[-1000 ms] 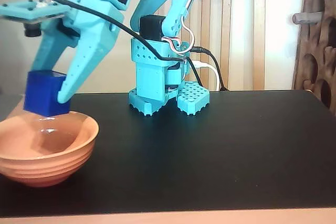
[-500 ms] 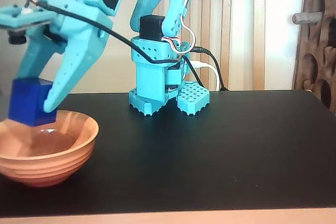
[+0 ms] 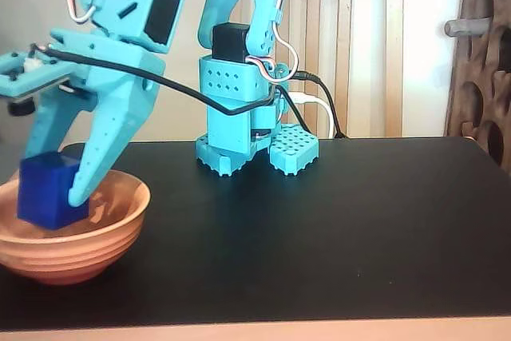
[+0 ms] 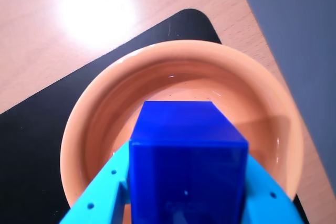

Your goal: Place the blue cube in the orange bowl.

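Note:
The deep-blue cube [image 3: 46, 189] hangs partly below the rim of the orange bowl [image 3: 96, 233] at the left of the fixed view. My turquoise gripper [image 3: 52, 197] is shut on it, one finger on each side. In the wrist view the blue cube [image 4: 186, 156] fills the lower middle, clamped between the two turquoise fingers [image 4: 105, 187], directly over the inside of the orange bowl [image 4: 105, 108]. Whether the cube touches the bowl's floor cannot be told.
The bowl sits at the left end of a black mat [image 3: 335, 221] on a wooden table [image 4: 47, 40]. The arm's turquoise base [image 3: 239, 133] stands at the mat's back edge with cables trailing right. A dark carved wooden piece [image 3: 483, 61] stands at the far right.
The gripper has carried the cube leftward and down, from above the bowl's rim to partly inside the bowl. It stays shut on the cube.

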